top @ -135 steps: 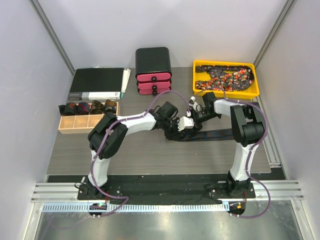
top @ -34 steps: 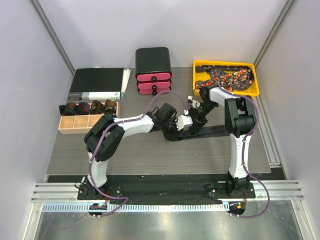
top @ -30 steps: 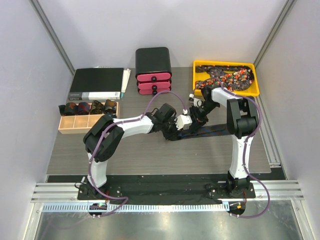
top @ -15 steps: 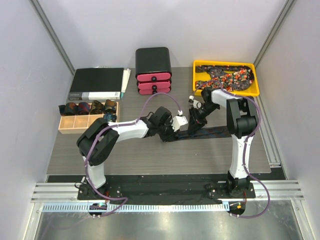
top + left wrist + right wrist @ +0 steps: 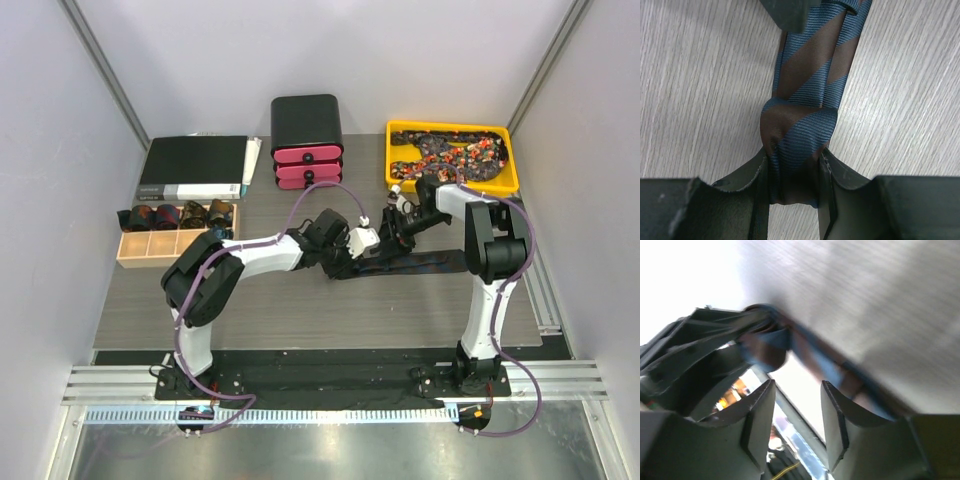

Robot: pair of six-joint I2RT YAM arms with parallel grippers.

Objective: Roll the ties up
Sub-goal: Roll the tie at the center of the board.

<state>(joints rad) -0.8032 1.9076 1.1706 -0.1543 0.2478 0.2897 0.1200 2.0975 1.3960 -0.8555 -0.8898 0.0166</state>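
Observation:
A blue-and-brown striped tie lies stretched along the table, running right from the middle. My left gripper is shut on its folded left end; in the left wrist view the fold is pinched between the jaws of the left gripper. My right gripper is open and empty just behind that end. In the right wrist view its jaws stand apart, with the tie and the left gripper's fingers in front of them. More speckled ties lie in a yellow tray.
The yellow tray stands at the back right. A wooden box with several rolled ties sits at the left, with a black folder behind it. A black-and-pink drawer unit stands at the back centre.
My left gripper has kept hold of the tie's end and shifted slightly. My right gripper has drawn back from that end toward the far side.

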